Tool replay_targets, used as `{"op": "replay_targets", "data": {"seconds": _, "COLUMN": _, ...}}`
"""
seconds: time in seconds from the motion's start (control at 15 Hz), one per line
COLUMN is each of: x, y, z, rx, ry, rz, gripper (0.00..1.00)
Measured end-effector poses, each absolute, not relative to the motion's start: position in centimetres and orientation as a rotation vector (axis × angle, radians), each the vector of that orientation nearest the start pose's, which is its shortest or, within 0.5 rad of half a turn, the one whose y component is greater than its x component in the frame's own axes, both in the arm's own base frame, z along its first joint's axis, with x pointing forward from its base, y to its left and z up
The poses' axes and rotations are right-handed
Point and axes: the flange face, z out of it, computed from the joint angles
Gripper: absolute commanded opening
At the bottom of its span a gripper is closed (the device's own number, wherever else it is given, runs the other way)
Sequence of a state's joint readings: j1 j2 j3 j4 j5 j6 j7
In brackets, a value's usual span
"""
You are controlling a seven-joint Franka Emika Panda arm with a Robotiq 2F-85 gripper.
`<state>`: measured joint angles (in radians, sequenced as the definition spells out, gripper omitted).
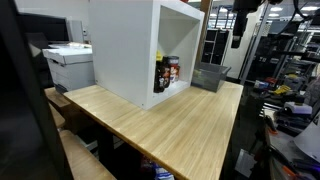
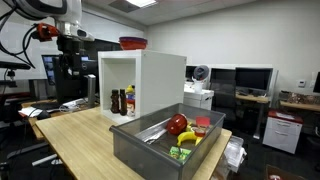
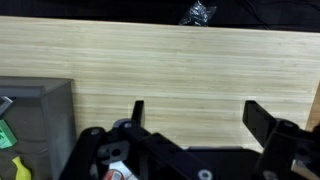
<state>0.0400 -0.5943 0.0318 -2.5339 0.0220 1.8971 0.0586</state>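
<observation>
Fingers (image 3: 264, 120) spread wide abv wood table (image 3: 180, 65), gray bin (image 3: 52, 115) nr.

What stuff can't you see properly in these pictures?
- Bottles in the white cabinet: labels too small to read in both exterior views.
- Grey bin: cut off by the wrist view's left edge; in an exterior view its wall hides what's inside.
- Red bowl on the cabinet: its rim hides the inside.
- Dark tangled thing: blurred, cut off by the wrist view's top edge.
</observation>
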Motion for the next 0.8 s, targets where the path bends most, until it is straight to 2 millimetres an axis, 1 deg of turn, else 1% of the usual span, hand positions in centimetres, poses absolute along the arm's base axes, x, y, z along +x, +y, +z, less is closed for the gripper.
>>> {"op": "replay_targets", "data": {"seconds": 0.2, "x": 35.5, "y": 0.5, "z": 47.3, "rx": -3.117, "ry": 0.088, "rz": 0.035, "gripper": 1.0}}
{"op": "replay_targets", "data": {"seconds": 0.47, "x": 34.1, "y": -3.1, "z": 48.2, "rx": -3.071, "ry": 0.226, "rz": -0.033, "gripper": 1.0}}
{"op": "replay_targets", "data": {"seconds": 0.8, "x": 31.7, "y": -8.3, "z": 49.7, "rx": -2.99, "ry": 0.425, "rz": -0.156, "gripper": 1.0}}
